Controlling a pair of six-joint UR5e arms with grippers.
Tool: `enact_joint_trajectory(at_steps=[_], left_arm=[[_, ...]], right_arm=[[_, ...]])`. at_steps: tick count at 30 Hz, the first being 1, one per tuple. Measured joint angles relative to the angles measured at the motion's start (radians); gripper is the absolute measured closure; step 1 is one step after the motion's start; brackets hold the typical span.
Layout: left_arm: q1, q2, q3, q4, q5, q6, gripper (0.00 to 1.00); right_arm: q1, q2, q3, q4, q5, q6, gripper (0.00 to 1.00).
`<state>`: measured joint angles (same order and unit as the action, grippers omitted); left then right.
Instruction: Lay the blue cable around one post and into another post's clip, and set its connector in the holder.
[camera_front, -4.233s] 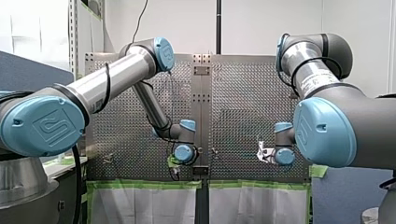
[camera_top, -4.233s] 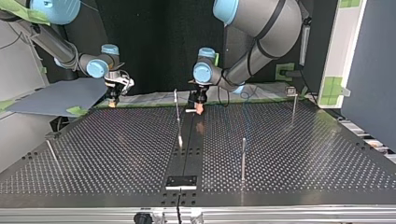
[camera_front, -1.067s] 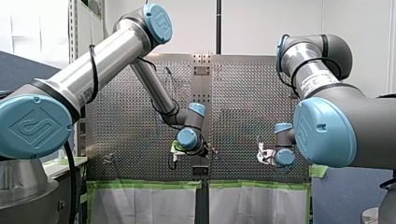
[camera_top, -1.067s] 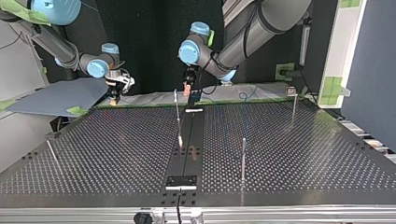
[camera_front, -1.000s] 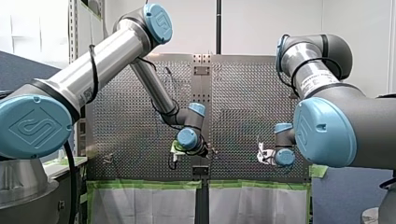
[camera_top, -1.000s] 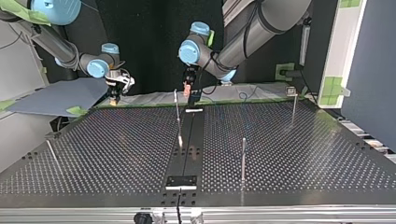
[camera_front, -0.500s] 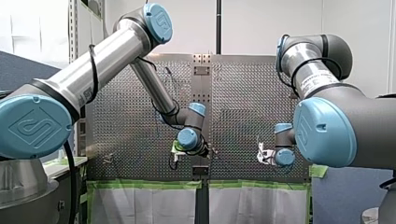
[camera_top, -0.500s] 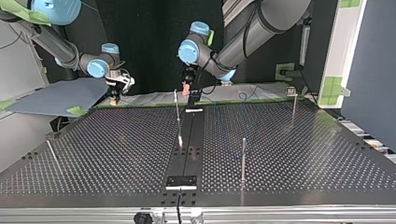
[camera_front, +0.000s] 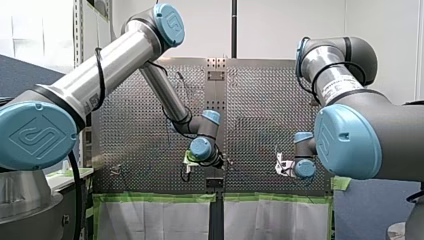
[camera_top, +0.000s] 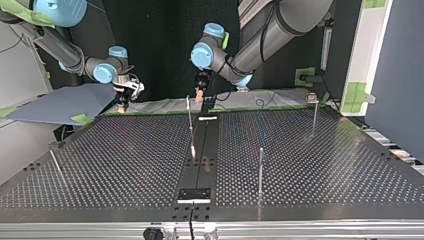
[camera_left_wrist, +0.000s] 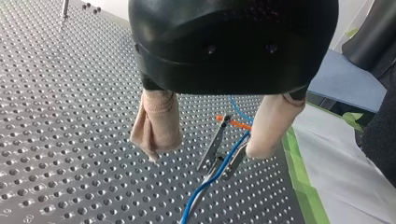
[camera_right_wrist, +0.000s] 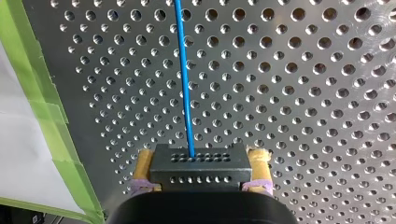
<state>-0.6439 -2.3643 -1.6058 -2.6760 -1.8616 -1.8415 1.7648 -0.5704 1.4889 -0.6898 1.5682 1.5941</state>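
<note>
My right claw (camera_right_wrist: 201, 162) is gripping the black connector (camera_right_wrist: 198, 171) between its pads; the blue cable (camera_right_wrist: 184, 79) is running away from it over the perforated surface (camera_right_wrist: 303, 93). Farther off, my left claw (camera_left_wrist: 206, 147) is hovering wide open over a metal clip (camera_left_wrist: 211, 151) touching the cable.

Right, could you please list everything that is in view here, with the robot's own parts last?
table: one, grey, perforated.
green tape: strips, green, along the table's edge.
posts: four, metal, spread over the table.
holder: one, black, on top of one of the posts.
connector: one, black, above the table.
clip: one, metal, orange-tipped.
blue cable: one, blue, leaves the connector, runs along the clip.
left gripper: black, beige pads, open astride the clip.
right gripper: yellowish pads, shut on the connector.
</note>
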Motion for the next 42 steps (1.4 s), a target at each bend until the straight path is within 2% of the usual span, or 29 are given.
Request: enact_joint_trajectory(at_steps=[5,14,23,27,30,37,42], left_arm=[[-0.009,0.013,-0.006,-0.01,-0.009,0.004,0.0],[-0.049,0.095,-0.084,-0.011,-0.027,0.007,0.0],[-0.064,0.169,-0.158,-0.051,-0.085,-0.043,0.0],[-0.053,0.204,-0.185,-0.06,-0.112,-0.079,0.0],[-0.038,0.23,-0.191,-0.065,-0.115,-0.104,0.0],[0.016,0.289,-0.193,-0.066,-0.075,-0.163,0.0],[0.057,0.33,-0.193,-0.084,-0.07,-0.204,0.0]], right_arm=[[0.0,0.0,0.0,0.001,0.0,0.0,0.8],[0.0,0.0,0.0,0.002,0.001,-0.001,0.8],[0.0,0.002,0.0,0.002,0.001,-0.001,0.8],[0.0,0.002,0.0,0.002,0.001,-0.003,0.8],[0.0,0.002,0.0,0.002,0.001,-0.004,0.8],[0.0,0.002,0.0,0.004,0.001,-0.002,0.8],[0.001,0.003,0.0,0.006,0.0,-0.003,0.8]])
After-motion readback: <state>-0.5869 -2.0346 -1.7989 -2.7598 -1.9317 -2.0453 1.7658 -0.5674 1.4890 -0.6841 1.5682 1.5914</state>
